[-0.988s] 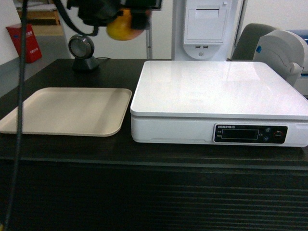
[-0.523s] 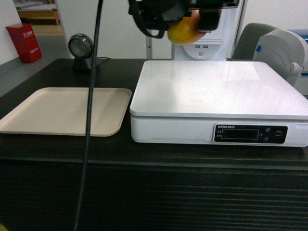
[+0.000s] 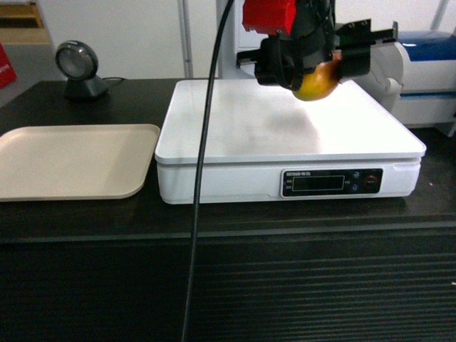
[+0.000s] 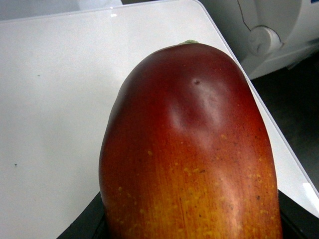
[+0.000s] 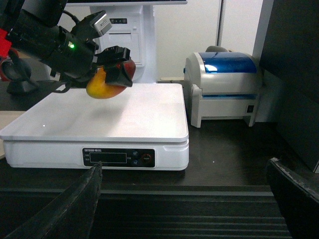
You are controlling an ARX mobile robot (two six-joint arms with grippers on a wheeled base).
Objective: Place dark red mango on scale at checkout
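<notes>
The dark red mango (image 3: 317,84) hangs a little above the back right part of the white scale (image 3: 235,128), with my left gripper (image 3: 315,70) shut on it. In the left wrist view the mango (image 4: 189,149) fills most of the frame, deep red fading to orange, and the dark fingers (image 4: 82,226) flank its lower end over the scale's platform (image 4: 50,99). The right wrist view shows the mango (image 5: 104,85) over the scale (image 5: 99,119) from the front. My right gripper (image 5: 184,199) stands open and empty in front of the checkout's ribbed front (image 5: 189,214).
A beige tray (image 3: 71,160) lies left of the scale on the dark counter (image 3: 214,221). A round scanner (image 3: 77,64) stands at the back left. A white and blue label printer (image 5: 224,84) sits right of the scale. A black cable (image 3: 203,178) hangs across the head view.
My left gripper has carried the mango rightward from above the tray side to over the scale's back right part, and lower. The head view has shifted right.
</notes>
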